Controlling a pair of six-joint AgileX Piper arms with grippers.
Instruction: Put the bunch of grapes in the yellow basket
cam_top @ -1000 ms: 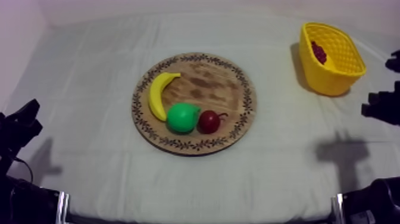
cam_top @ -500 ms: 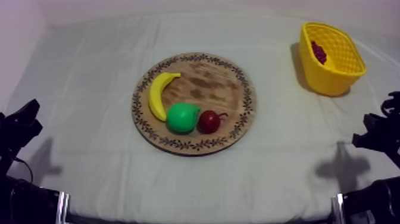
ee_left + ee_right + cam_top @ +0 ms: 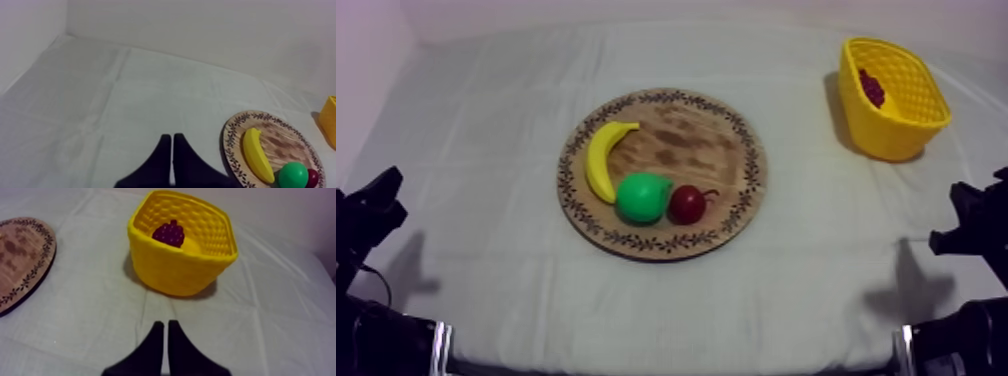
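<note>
The dark purple bunch of grapes (image 3: 872,87) (image 3: 169,234) lies inside the yellow basket (image 3: 892,98) (image 3: 181,268) at the table's far right. The round wooden board (image 3: 663,172) (image 3: 280,145) (image 3: 20,263) in the middle carries a banana (image 3: 600,158) (image 3: 257,155), a green pear (image 3: 642,197) (image 3: 293,175) and a small red fruit (image 3: 687,204) (image 3: 313,177). My right gripper (image 3: 164,324) is shut on nothing, well above the cloth in front of the basket; its arm (image 3: 974,228) sits at the right edge. My left gripper (image 3: 172,137) is shut and empty, left of the board.
My left arm (image 3: 366,215) rests at the table's lower left edge. Bare grey-white cloth (image 3: 486,120) spreads around the board and between board and basket. A wall rises behind the table's far edge.
My right arm has drawn back and down toward the table's lower right, away from the basket. Grapes, board, fruit and left arm are unmoved.
</note>
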